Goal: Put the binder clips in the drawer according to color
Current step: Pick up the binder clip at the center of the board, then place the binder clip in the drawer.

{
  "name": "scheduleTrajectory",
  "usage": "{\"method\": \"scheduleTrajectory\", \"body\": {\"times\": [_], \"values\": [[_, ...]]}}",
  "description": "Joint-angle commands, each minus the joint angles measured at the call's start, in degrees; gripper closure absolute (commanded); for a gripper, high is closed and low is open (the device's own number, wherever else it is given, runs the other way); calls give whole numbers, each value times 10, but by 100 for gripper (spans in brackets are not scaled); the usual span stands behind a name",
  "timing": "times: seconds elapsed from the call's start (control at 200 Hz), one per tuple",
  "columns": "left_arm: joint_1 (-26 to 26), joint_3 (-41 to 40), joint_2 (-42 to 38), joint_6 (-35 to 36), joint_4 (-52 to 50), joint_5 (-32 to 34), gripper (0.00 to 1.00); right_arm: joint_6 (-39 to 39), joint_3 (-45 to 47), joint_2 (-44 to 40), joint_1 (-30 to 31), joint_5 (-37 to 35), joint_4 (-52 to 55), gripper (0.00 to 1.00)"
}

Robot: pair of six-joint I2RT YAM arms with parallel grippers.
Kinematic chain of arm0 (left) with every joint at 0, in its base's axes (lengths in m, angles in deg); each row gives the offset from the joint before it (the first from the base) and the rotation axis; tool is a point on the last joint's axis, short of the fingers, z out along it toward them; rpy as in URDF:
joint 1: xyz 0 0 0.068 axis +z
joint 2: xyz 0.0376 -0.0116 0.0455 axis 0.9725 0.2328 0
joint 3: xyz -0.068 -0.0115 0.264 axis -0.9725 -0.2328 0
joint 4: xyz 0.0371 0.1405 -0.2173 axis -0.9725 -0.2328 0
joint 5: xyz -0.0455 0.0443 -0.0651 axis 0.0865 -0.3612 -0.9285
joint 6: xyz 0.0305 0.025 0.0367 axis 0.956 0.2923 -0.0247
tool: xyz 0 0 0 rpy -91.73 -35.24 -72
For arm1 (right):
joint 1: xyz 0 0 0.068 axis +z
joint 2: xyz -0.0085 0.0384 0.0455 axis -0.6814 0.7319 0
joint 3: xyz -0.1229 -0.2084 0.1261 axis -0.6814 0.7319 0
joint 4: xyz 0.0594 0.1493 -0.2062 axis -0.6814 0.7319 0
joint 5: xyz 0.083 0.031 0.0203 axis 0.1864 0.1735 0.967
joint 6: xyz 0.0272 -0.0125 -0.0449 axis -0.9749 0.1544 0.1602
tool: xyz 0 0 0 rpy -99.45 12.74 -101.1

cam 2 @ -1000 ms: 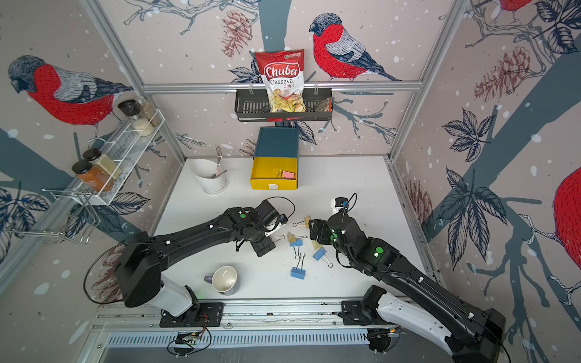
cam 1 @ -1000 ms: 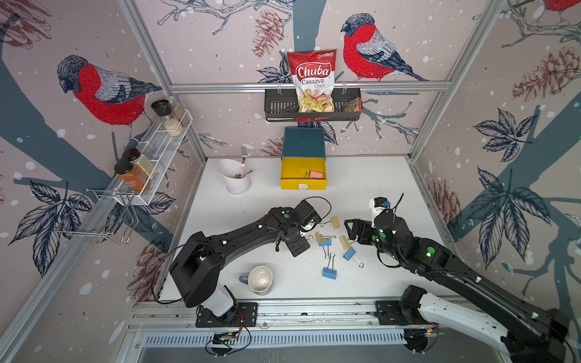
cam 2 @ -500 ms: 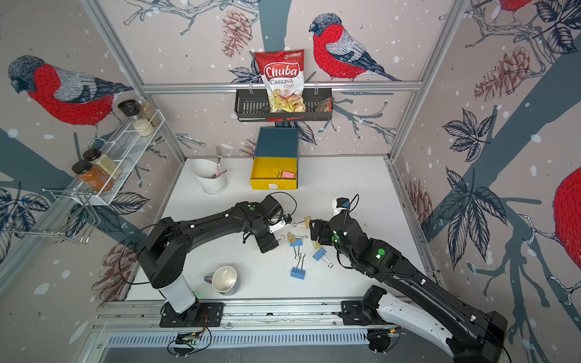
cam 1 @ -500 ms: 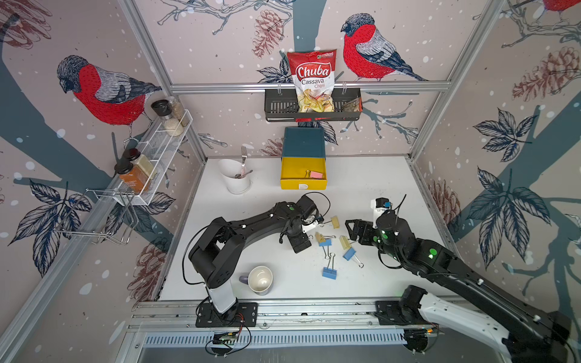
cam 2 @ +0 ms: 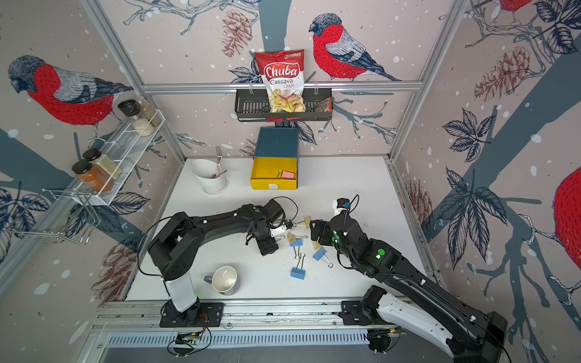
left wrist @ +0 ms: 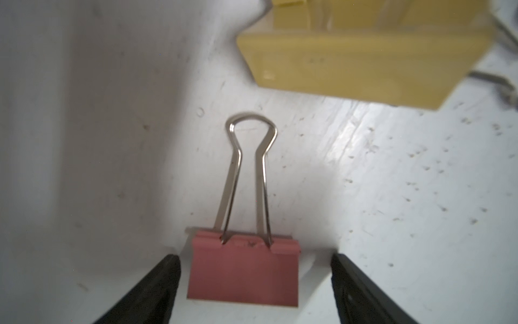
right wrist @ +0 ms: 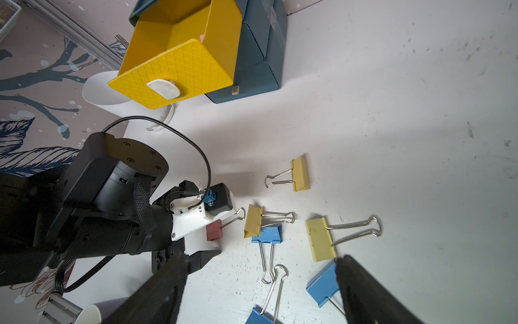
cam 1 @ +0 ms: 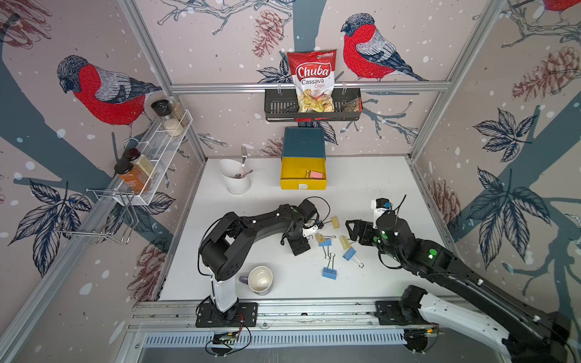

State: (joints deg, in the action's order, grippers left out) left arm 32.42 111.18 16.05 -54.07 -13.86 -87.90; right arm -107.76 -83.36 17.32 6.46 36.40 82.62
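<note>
Left tool (left wrist: 253, 262) wide open, straddling pink clip (left wrist: 243, 273) flat on bench (left wrist: 392, 196). Its fingers (left wrist: 157, 283) are clear of the clip on both sides. Yellow clip (left wrist: 361, 64) just ahead. Right tool (right wrist: 262, 262) wide open, holding nothing, blue clip (right wrist: 322, 283) beside one finger. Far ahead, drawer (right wrist: 179, 70), top tray pulled out, second pink clip (cam 1: 317, 174) inside.

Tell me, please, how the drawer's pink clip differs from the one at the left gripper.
The drawer clip lies in the open yellow drawer; the gripper clip, on the table. Nothing flanks the drawer clip; the left gripper's open fingers flank the gripper clip. Both have wire handles.
</note>
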Motion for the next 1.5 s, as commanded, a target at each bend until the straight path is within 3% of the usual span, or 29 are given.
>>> {"method": "scheduleTrajectory", "body": {"times": [0.0,0.49,0.795,0.915,1.261,1.496], "values": [[1,-5,4,3,22,13,16,-3,2,0,-2,0,-12,12],[-19,-16,-27,-19,48,14,62,-6,13,-1,-6,7,-18,12],[-55,59,-175,-109,48,-55,66,-7,8,-20,-12,-2,-2,12],[-53,133,-198,-133,47,-12,65,-10,14,-23,-15,-3,-3,12],[37,444,10,-163,-105,104,63,-19,41,-22,-17,4,-21,12],[70,571,119,-167,-150,121,62,-21,38,-24,-15,9,-13,12]]}}
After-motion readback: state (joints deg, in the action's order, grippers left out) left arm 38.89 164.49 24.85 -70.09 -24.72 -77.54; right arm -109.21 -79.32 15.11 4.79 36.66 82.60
